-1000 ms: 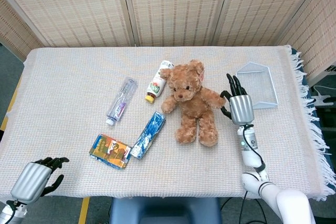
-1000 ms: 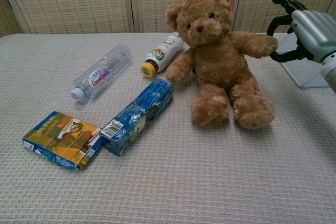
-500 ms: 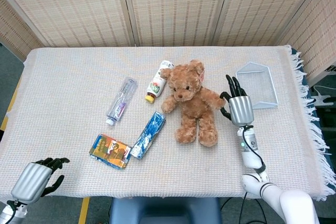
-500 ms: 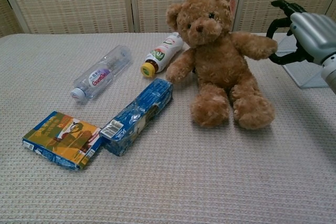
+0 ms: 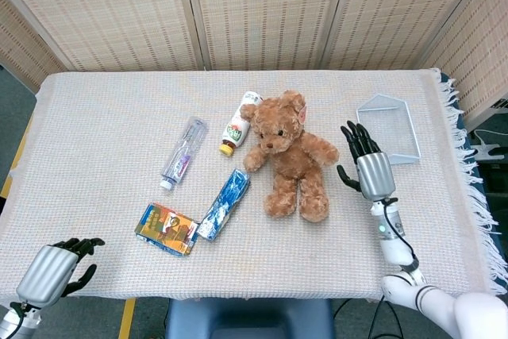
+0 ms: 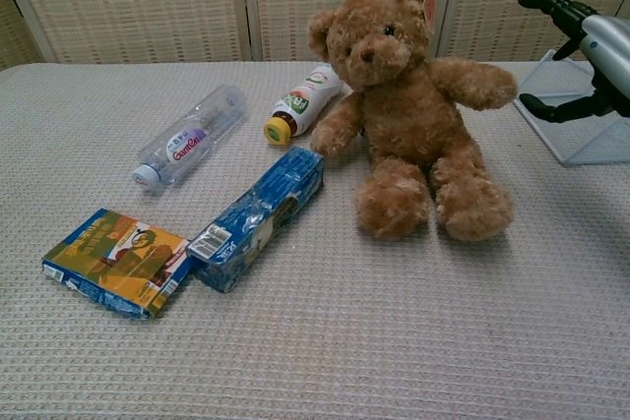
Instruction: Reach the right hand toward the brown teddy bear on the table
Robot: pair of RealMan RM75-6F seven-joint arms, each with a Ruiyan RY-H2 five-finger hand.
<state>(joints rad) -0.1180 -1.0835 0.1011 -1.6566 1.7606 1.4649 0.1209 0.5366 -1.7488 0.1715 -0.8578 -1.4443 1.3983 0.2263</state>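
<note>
The brown teddy bear (image 5: 289, 152) sits near the middle of the cloth-covered surface (image 5: 103, 125), its head toward the far screen and its legs toward the robot, so its long axis runs front to back. The right hand (image 5: 370, 166) hovers just to the bear's right, fingers spread and holding nothing, palm turned toward the toy. From this hand the bear lies to the left, and the closest part is the outstretched arm that points at the hand. In the head view a small gap shows between that paw and the thumb (image 6: 551, 105), so the two are near but apart.

The left hand (image 5: 54, 269) hangs at the near left corner, over the edge of the surface, fingers curled in with nothing in them, well apart from the bear. The right hand is plainly the nearer one.

My judgement is that the reach calls for a short sideways move to the left, toward the paw or the torso behind it. The wire basket (image 5: 389, 129) lies just beyond the hand on the far right side, away from that path.
</note>
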